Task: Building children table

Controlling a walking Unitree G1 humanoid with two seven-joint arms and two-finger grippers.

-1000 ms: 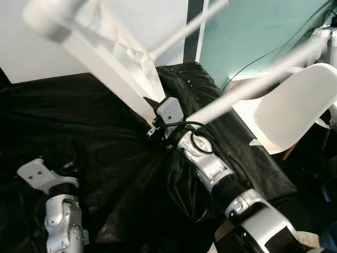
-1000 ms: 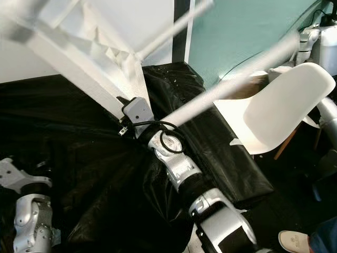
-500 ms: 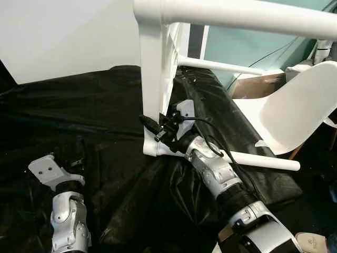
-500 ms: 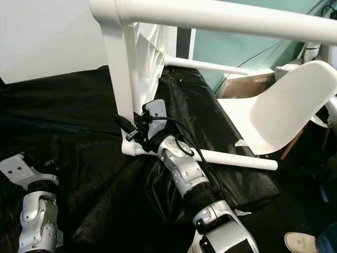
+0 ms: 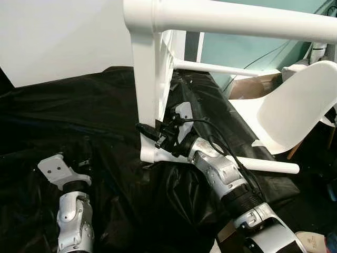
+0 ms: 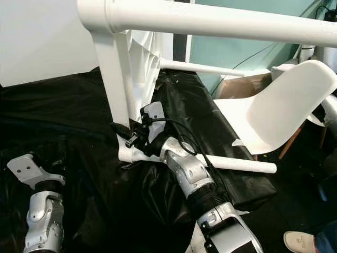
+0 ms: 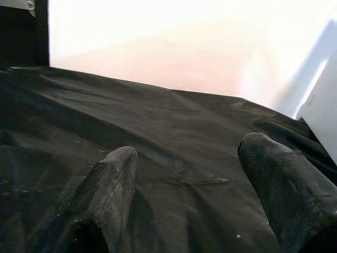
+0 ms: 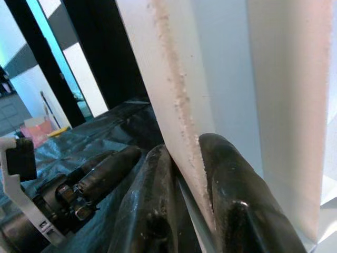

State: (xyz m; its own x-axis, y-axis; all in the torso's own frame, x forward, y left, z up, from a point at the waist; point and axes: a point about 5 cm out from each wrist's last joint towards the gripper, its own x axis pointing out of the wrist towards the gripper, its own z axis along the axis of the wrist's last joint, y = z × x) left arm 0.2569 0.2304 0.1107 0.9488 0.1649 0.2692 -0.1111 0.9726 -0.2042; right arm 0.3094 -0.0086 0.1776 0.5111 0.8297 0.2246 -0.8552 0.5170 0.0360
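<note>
A white plastic children's table (image 5: 152, 79) stands tipped on its side on a surface draped in crinkled black plastic sheeting (image 5: 68, 116), its flat top upright and its round legs reaching out toward the right — one long leg (image 5: 237, 18) runs across the top of the head views, a thinner one (image 5: 221, 68) lies behind, and another (image 5: 266, 166) sits low beside the right forearm. The right gripper (image 8: 184, 174) is clamped on the lower edge of the tabletop panel, its two black fingers (image 8: 231, 179) pressed against either face of the white board near the rounded corner that rests on the sheeting. The left gripper (image 7: 189, 174) hangs low at the robot's left above the sheeting, its fingers spread apart and holding nothing — well apart from the table. A white moulded plastic chair (image 5: 284, 110) stands to the right, beside the draped surface, before a teal wall (image 5: 247, 45).
</note>
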